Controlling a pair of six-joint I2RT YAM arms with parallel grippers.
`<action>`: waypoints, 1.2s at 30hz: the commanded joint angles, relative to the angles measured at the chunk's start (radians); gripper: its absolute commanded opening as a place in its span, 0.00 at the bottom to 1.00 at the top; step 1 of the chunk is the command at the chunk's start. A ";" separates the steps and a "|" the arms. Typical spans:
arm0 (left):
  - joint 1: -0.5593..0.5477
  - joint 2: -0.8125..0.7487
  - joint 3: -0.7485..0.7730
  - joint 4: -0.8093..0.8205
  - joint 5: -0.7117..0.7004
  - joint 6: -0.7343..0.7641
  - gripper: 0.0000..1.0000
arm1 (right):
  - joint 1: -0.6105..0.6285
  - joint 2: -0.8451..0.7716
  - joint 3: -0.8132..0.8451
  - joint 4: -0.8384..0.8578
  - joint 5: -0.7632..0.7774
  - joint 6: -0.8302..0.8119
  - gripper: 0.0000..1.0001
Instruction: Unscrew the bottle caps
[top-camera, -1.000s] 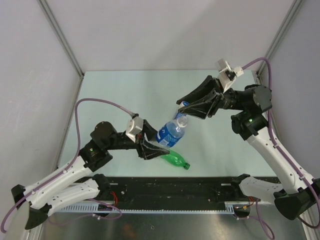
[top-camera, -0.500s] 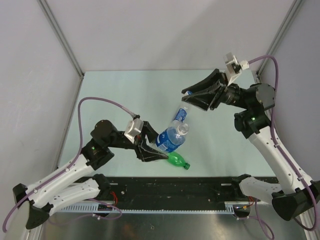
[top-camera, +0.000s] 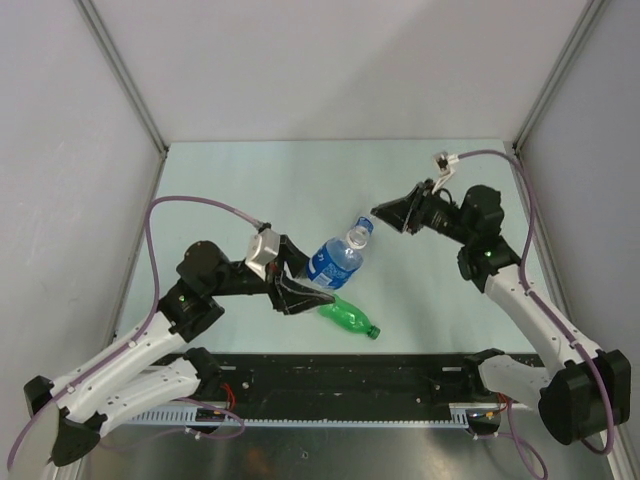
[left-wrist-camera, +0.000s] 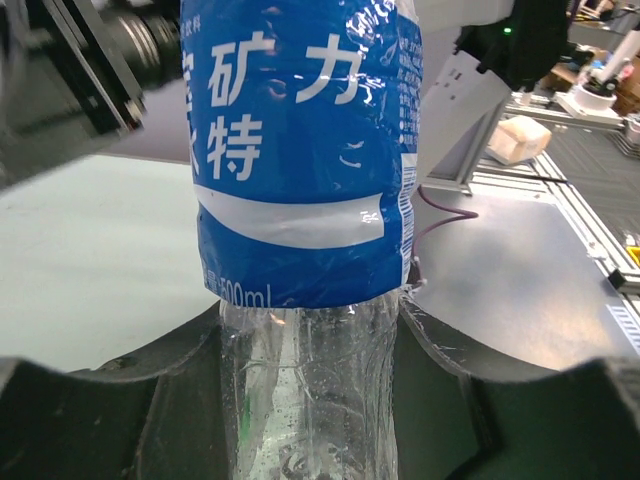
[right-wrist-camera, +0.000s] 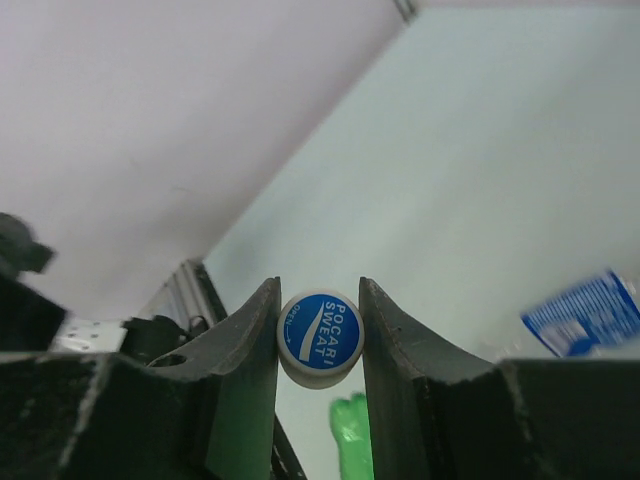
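Bottle (top-camera: 335, 260) clamped in left hand (top-camera: 303, 291); blue cap (right-wrist-camera: 320, 335) pinched in right hand (top-camera: 386, 212)

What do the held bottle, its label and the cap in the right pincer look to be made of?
Held bottle: likely thin clear plastic; glossy, see-through, creased, droplets inside. Label: blue printed film, shiny and wrinkled. Cap in the right pincer: seemingly rigid plastic, blue printed top, pale rim, a dull sheen.
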 joint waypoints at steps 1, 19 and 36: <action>0.014 -0.013 -0.005 -0.023 -0.089 0.013 0.00 | -0.003 -0.029 -0.108 -0.079 0.161 -0.092 0.00; 0.022 -0.012 -0.005 -0.152 -0.224 0.083 0.00 | 0.048 0.164 -0.270 -0.340 0.595 -0.143 0.32; 0.021 -0.003 -0.017 -0.152 -0.242 0.076 0.00 | 0.033 0.090 -0.269 -0.353 0.609 -0.152 0.87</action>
